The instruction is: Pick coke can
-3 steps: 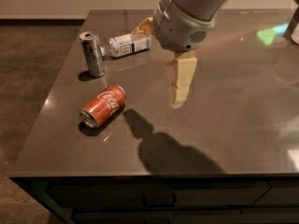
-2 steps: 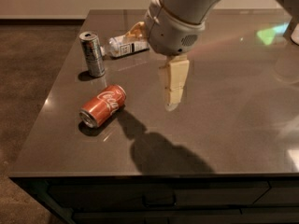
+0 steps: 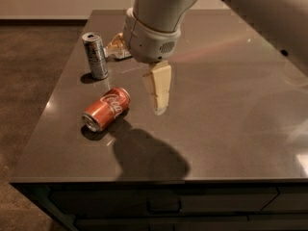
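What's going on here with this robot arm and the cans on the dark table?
The robot's arm is reaching over the dark grey table, and its gripper hangs just to the right of a red Coca-Cola can that lies on its side near the front left. The gripper is apart from the can, so nothing has been picked up yet. A slim silver can stands upright farther back, near the left edge.
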`<action>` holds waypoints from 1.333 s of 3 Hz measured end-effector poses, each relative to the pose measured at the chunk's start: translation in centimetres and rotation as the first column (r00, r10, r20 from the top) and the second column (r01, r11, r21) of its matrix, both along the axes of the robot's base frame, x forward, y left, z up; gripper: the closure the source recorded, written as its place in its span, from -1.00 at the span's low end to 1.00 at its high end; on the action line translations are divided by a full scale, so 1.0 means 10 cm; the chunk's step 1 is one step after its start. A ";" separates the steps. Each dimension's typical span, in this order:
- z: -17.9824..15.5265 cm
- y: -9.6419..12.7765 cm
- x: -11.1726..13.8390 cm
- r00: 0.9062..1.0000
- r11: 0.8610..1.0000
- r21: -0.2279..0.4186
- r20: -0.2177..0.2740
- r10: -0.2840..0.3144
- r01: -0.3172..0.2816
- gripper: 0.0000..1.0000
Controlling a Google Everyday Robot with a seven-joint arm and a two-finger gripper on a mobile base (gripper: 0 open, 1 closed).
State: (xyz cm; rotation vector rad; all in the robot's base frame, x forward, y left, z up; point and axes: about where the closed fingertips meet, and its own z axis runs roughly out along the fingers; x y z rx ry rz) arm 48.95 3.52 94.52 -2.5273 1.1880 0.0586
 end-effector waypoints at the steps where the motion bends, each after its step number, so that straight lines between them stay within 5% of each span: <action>1: -0.12 0.18 0.04 0.998 0.998 -0.034 0.003 0.056 -0.056 -1.00; 4: -0.47 0.52 0.05 0.985 0.973 -0.157 -0.003 0.170 -0.168 -1.00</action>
